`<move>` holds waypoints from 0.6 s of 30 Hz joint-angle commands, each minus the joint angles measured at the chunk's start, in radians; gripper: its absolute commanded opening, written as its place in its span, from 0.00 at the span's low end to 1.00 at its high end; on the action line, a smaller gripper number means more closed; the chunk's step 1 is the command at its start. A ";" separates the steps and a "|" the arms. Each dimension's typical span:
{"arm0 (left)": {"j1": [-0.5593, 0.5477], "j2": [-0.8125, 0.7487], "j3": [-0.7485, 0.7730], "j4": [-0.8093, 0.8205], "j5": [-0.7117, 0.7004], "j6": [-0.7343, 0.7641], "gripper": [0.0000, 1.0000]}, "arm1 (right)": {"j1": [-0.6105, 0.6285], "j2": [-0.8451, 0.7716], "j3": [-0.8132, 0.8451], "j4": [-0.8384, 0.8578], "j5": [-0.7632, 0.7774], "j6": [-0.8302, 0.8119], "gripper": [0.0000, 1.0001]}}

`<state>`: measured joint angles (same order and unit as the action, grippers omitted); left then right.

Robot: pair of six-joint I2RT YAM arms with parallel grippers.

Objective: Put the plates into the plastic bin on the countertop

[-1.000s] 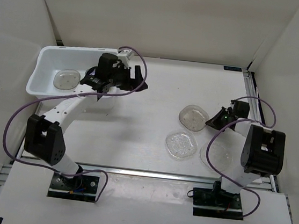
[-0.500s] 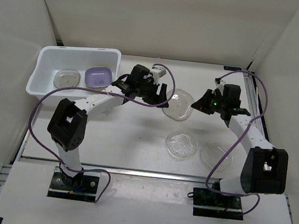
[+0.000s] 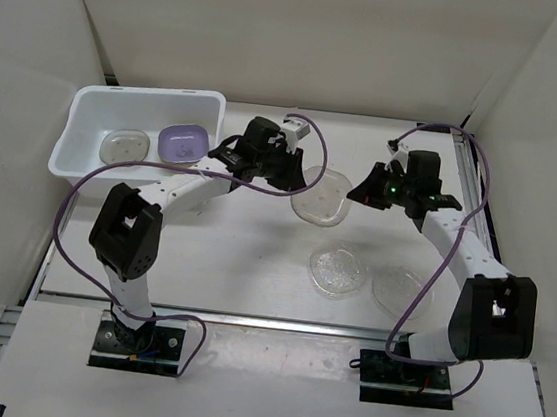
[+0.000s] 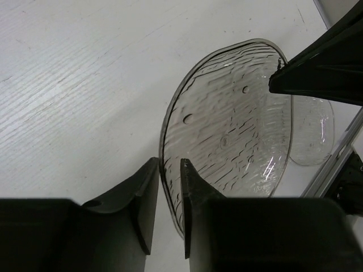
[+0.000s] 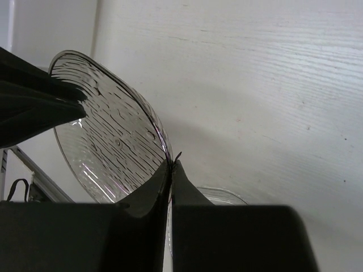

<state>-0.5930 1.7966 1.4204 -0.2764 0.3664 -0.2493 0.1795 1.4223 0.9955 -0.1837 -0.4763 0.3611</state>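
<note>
A round clear plate [image 3: 320, 195] hangs tilted above the middle of the countertop [image 3: 243, 255]. My right gripper [image 3: 363, 192] is shut on its right rim; the fingertips [image 5: 171, 161] pinch the edge of the plate [image 5: 108, 147]. My left gripper [image 3: 297, 176] is at the opposite rim. Its jaws [image 4: 169, 164] straddle the plate's edge [image 4: 232, 124], close together, with a gap still showing beside the rim. The white plastic bin [image 3: 150, 96] at the back left holds a purple plate [image 3: 183, 141] and a clear one [image 3: 125, 145].
Two more clear plates [image 3: 338, 271] [image 3: 402, 290] lie on the countertop in front of the right arm. Metal rails [image 3: 480, 206] run along the right and near edges. White walls close in the back and sides.
The left arm swung from the bin to the middle and its jaws narrowed around the plate's rim. The right arm lifted the plate off the countertop and carried it left.
</note>
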 commanded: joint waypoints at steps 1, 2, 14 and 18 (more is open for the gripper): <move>-0.004 -0.017 0.034 0.006 0.002 0.018 0.33 | 0.021 0.010 0.064 0.018 -0.038 -0.024 0.00; -0.002 -0.011 0.038 0.002 0.002 0.019 0.36 | 0.029 0.013 0.072 0.024 -0.039 -0.030 0.00; 0.027 -0.074 0.065 -0.030 -0.176 -0.024 0.10 | 0.035 0.075 0.146 -0.003 -0.021 -0.005 0.48; 0.172 -0.164 0.040 -0.030 -0.207 -0.079 0.10 | 0.035 0.115 0.208 0.007 -0.030 0.019 0.99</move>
<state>-0.5331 1.7683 1.4536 -0.3180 0.2272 -0.2813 0.2119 1.5173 1.1297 -0.1909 -0.4820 0.3653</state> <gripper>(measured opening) 0.144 0.968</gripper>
